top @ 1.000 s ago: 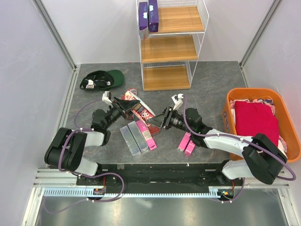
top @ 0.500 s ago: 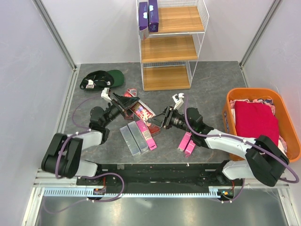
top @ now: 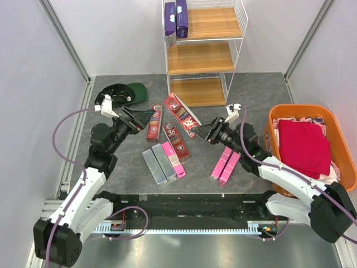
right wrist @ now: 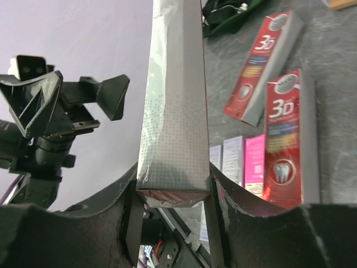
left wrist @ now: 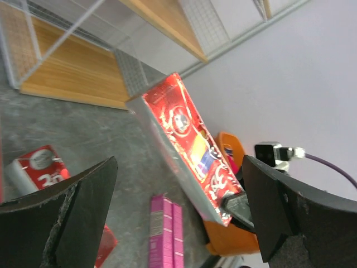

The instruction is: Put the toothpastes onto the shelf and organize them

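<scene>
1. The right gripper (top: 205,132) is clamped on the near end of a dark red carton (top: 182,110), one finger pressed against each long face. The carton is lifted off the table (top: 251,95) and tilted, with its far end pointing toward the front-left foot of the shelf (top: 207,57).
2. The left gripper (top: 140,116) has its fingers spread wide with nothing between them. It hovers over the left part of the table, facing the lifted carton.
3. A second red carton (top: 154,121) lies flat just beside the left gripper, and a third red carton (top: 176,140) lies near the table's middle.
4. Closer to the near edge, two silver-grey cartons (top: 152,166) and a pink carton (top: 174,160) lie side by side, touching.
5. A pair of pink cartons (top: 222,163) lies together right of centre, beside the right arm.
6. Two purple cartons (top: 182,18) stand at the left end of the shelf's top board; the shelf stands at the table's far edge.
7. A green cap (top: 120,94) sits near the far-left corner.
8. An orange basket (top: 301,107) holding a red cloth (top: 304,146) stands at the right edge.
</scene>
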You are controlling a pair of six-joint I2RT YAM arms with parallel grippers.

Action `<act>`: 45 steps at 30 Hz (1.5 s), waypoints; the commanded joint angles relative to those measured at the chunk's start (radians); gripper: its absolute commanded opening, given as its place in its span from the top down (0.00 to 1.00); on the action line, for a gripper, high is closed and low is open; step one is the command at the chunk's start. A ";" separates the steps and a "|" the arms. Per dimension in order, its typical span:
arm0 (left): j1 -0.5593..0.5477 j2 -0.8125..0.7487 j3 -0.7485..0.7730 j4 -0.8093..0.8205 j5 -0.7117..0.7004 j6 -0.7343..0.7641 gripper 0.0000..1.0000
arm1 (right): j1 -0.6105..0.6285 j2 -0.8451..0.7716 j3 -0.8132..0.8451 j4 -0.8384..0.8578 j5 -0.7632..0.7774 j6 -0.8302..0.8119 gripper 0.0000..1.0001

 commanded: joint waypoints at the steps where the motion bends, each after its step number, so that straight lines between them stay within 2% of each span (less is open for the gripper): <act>1: 0.002 -0.042 0.059 -0.267 -0.172 0.166 0.00 | -0.033 -0.085 0.036 -0.025 0.001 -0.013 0.69; 7: -0.021 -0.080 0.105 -0.396 -0.333 0.206 0.00 | -0.041 -0.116 0.102 -0.110 0.009 -0.047 0.69; 12: -0.025 -0.062 0.111 -0.401 -0.337 0.209 0.00 | -0.039 -0.103 0.217 -0.199 0.009 -0.116 0.69; 16: -0.028 -0.013 0.122 -0.400 -0.320 0.209 0.00 | -0.039 -0.071 0.374 -0.248 0.006 -0.169 0.69; 21: -0.041 0.007 0.120 -0.389 -0.323 0.198 0.00 | -0.039 -0.018 0.519 -0.246 0.045 -0.203 0.69; 26: -0.051 0.009 0.117 -0.386 -0.333 0.198 0.00 | -0.039 0.050 0.680 -0.223 0.142 -0.223 0.69; 31: -0.054 0.012 0.116 -0.383 -0.333 0.197 0.00 | -0.041 0.176 0.887 -0.268 0.289 -0.252 0.69; 38: -0.064 0.033 0.117 -0.381 -0.326 0.194 0.00 | -0.042 0.392 1.183 -0.308 0.521 -0.329 0.69; 45: -0.071 0.043 0.119 -0.354 -0.324 0.195 0.00 | -0.065 0.601 1.442 -0.356 0.657 -0.398 0.69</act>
